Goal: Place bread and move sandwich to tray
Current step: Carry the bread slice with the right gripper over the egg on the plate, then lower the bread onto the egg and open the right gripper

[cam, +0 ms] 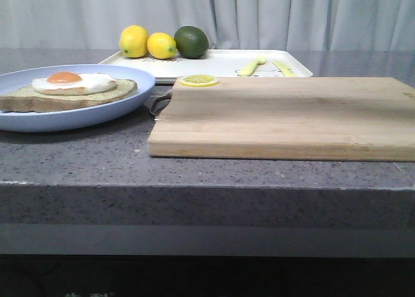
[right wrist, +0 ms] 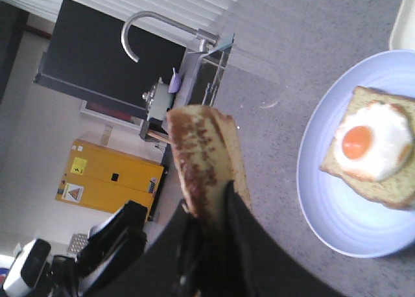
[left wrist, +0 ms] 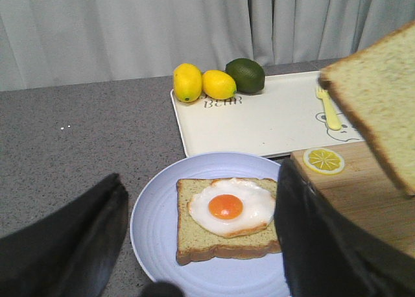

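Observation:
The sandwich point(cam: 71, 89), toast with a fried egg, lies on the round pale blue plate point(cam: 139, 93) at the left. My left gripper point(left wrist: 200, 177) is open and empty above the sandwich point(left wrist: 227, 213) and its plate point(left wrist: 155, 225). My right gripper point(right wrist: 217, 200) is shut on the bread point(right wrist: 201, 154), held on edge in the air beside the plate point(right wrist: 337, 213). The bread also shows in the left wrist view point(left wrist: 382, 96), above the board. The white tray point(cam: 220, 63) lies at the back. Neither gripper shows in the front view.
A wooden cutting board point(cam: 285, 115) lies right of the plate with a lemon slice point(cam: 199, 80) at its far left corner. On the tray are two lemons point(cam: 134, 41), a lime point(cam: 191, 41) and yellow cutlery point(cam: 251, 65).

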Motion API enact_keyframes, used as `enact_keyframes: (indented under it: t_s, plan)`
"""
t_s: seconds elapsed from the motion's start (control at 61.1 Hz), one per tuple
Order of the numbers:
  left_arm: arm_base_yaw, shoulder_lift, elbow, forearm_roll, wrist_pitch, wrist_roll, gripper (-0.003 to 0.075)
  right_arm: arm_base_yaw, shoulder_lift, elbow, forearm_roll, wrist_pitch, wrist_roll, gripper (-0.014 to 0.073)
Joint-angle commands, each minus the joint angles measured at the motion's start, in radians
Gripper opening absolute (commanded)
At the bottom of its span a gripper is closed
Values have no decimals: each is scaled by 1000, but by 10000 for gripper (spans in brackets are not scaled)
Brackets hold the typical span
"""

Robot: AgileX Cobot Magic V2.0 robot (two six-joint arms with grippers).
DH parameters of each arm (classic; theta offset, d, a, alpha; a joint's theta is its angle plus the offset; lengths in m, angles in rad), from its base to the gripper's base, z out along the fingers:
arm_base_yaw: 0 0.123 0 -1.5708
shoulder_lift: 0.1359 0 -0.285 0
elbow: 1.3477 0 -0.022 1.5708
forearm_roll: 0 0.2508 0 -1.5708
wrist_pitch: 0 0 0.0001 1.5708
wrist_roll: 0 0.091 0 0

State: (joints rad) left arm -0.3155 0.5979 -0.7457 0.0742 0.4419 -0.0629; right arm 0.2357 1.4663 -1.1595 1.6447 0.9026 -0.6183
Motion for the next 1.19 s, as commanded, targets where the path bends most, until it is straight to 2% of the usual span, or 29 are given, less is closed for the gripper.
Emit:
enact_keyframes:
  t_s: [0.0,0.131,0.213,0.409,0.589,0.704,1.097,1.179]
  plan:
    - [-7,7,-26,4,-88,0,472,102,-33,-26,158,-142,-17,85]
    - [-7,7,-26,4,-88,0,472,252,0,-27,284,-328,-29,85]
    - [-7,7,-26,4,-88,0,472,320,36,-59,284,-455,-27,85]
    - [-7,7,-26,4,-88,0,472,399,145,-186,284,-611,25,85]
    - [-7,7,-26,4,-85,0,472,407,272,-302,284,-611,200,85]
    - [-7,7,-26,4,-85,0,472,407,332,-335,284,-614,250,85]
    - [-7,7,-26,4,-83,0,472,407,429,-344,281,-636,247,87]
    - [-7,7,-26,4,-83,0,472,407,428,-340,238,-639,247,87]
